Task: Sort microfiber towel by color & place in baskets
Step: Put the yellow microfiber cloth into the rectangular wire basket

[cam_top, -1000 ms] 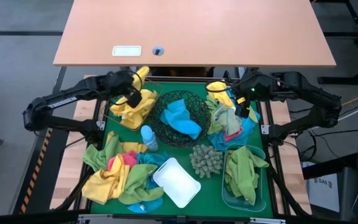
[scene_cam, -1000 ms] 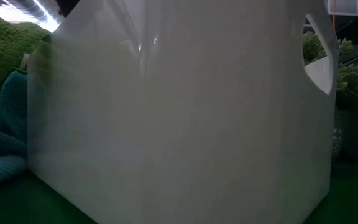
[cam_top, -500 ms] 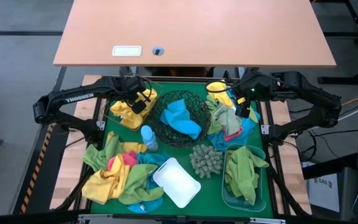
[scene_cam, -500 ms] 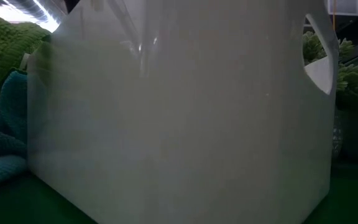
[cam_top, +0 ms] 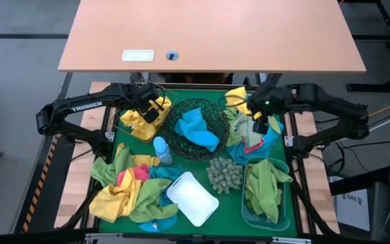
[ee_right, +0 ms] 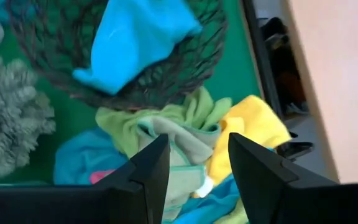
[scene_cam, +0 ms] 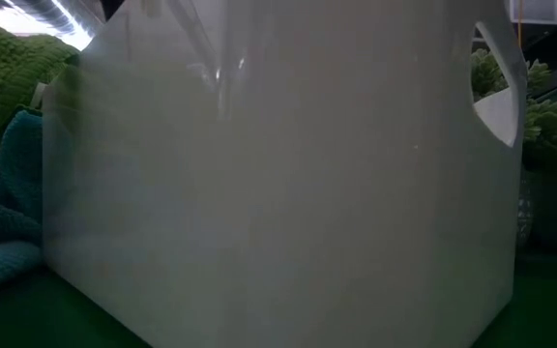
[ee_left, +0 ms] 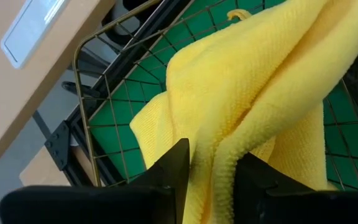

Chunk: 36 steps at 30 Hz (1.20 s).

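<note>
My left gripper (cam_top: 152, 110) is down in the thin wire basket (ee_left: 98, 93) at the far left. Its fingers stand apart, and a fold of a yellow towel (ee_left: 253, 81) is between them. My right gripper (cam_top: 259, 124) hangs open over a heap of green, yellow, pink and blue towels (ee_right: 173, 124) at the far right, with nothing between its fingers. A blue towel lies in the round black mesh bowl (cam_top: 215, 112). Green towels (cam_top: 266, 183) fill the translucent blue tub (cam_top: 284, 203). My left gripper comes at the yellow towel slanting down from above. A thick fold (ee_left: 219, 171) runs up between its two parted fingers (ee_left: 176, 168); whether they touch it I cannot tell. The towel lies on the other yellow cloth in the wire basket.
A mixed heap of towels (cam_top: 131, 186) lies at the near left. The white tub (cam_top: 191, 198) stands beside it and fills the low view. A spiky grey-green ball (cam_top: 223, 175) and a small blue bottle (cam_top: 161, 150) stand near the mesh bowl. A wooden desk (cam_top: 215, 34) lies beyond.
My left gripper has gone down into the wire basket with the yellow towel, which stuck up above it before and now lies on the yellow heap. My right gripper has sunk a little toward the towel heap below it.
</note>
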Tool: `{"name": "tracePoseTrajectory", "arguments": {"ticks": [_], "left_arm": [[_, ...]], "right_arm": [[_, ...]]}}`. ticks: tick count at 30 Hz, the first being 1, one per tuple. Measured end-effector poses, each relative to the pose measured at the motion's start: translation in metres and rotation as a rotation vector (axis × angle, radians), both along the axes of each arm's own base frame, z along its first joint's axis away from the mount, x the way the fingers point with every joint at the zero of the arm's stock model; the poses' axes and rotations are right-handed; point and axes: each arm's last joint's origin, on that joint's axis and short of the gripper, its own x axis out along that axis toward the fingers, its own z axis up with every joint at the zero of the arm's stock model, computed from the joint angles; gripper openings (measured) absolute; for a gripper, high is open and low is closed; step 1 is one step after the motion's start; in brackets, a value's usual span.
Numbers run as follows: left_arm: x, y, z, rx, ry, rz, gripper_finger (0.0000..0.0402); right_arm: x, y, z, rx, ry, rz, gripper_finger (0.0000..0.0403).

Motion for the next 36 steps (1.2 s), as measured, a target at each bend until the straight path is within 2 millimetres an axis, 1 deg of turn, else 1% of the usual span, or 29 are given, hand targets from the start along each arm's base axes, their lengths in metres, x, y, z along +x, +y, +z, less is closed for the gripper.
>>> {"name": "tracePoseTrajectory", "arguments": {"ticks": [3, 7, 9, 12, 15, 17, 20, 27, 30, 36], "left_arm": [[0.0, 0.0, 0.0, 0.0, -0.001, -0.001, 0.0084], [0.0, 0.0, 0.0, -0.001, -0.001, -0.001, 0.0085], [0.0, 0.0, 0.0, -0.001, -0.001, -0.001, 0.0085], [0.0, 0.0, 0.0, -0.001, -0.001, -0.002, 0.0085], [0.0, 0.0, 0.0, -0.001, -0.001, -0.002, 0.0085], [0.0, 0.0, 0.0, -0.002, -0.001, -0.002, 0.0085], [0.0, 0.0, 0.0, -0.002, -0.001, -0.003, 0.0085], [0.0, 0.0, 0.0, -0.001, -0.004, -0.003, 0.0085], [0.0, 0.0, 0.0, 0.0, -0.005, -0.003, 0.0085], [0.001, 0.0, 0.0, 0.001, -0.007, -0.003, 0.0085]], "right_arm": [[0.003, 0.0, -0.027, -0.008, 0.053, 0.035, 0.0163], [0.012, -0.001, -0.07, -0.01, 0.134, 0.076, 0.0163], [0.017, -0.002, -0.09, -0.019, 0.142, 0.096, 0.0163], [0.021, -0.002, -0.116, -0.041, 0.144, 0.136, 0.0163], [0.023, -0.002, -0.133, -0.06, 0.135, 0.181, 0.0163], [0.022, -0.002, -0.142, -0.051, 0.152, 0.212, 0.0163], [0.023, 0.0, -0.149, -0.022, 0.15, 0.241, 0.0163], [0.029, -0.001, -0.157, -0.044, 0.077, 0.25, 0.0163], [0.029, -0.001, -0.161, -0.059, 0.1, 0.283, 0.0163], [0.034, -0.002, -0.167, -0.057, 0.115, 0.285, 0.0163]]}}
